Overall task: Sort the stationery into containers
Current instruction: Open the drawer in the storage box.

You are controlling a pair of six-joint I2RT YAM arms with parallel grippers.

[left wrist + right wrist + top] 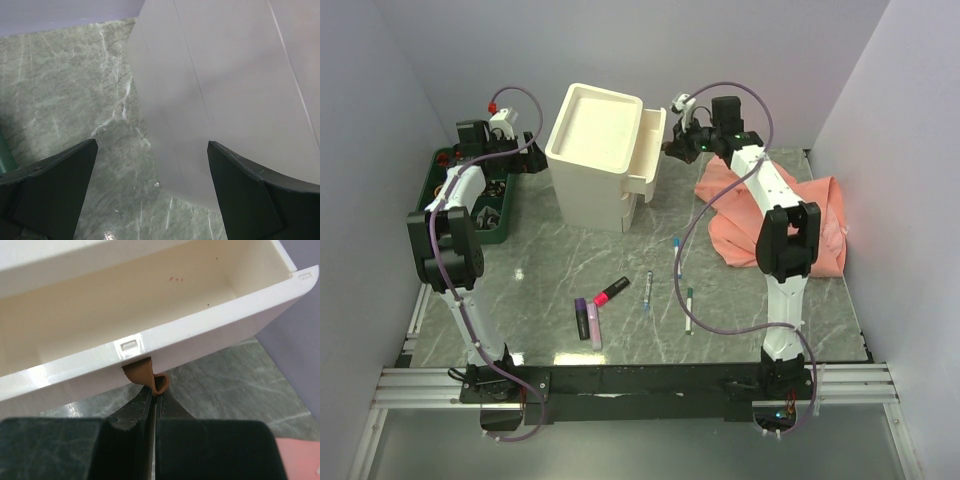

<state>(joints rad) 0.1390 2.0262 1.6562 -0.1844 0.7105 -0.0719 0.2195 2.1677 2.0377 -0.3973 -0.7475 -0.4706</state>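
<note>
Step in hand is opening the drawer: right gripper clamps its handle at twelve o'clock, left gripper hangs wide open; next, it should release and fetch a pen at six o'clock.

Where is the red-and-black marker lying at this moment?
In the top view, the red-and-black marker lies on the table in front of the cabinet, just right of the purple highlighter and left of a thin white pen.

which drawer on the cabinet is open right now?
The top drawer: it sticks out of the cabinet, and the right gripper is shut on its brown handle. The drawers below sit further in.
</note>
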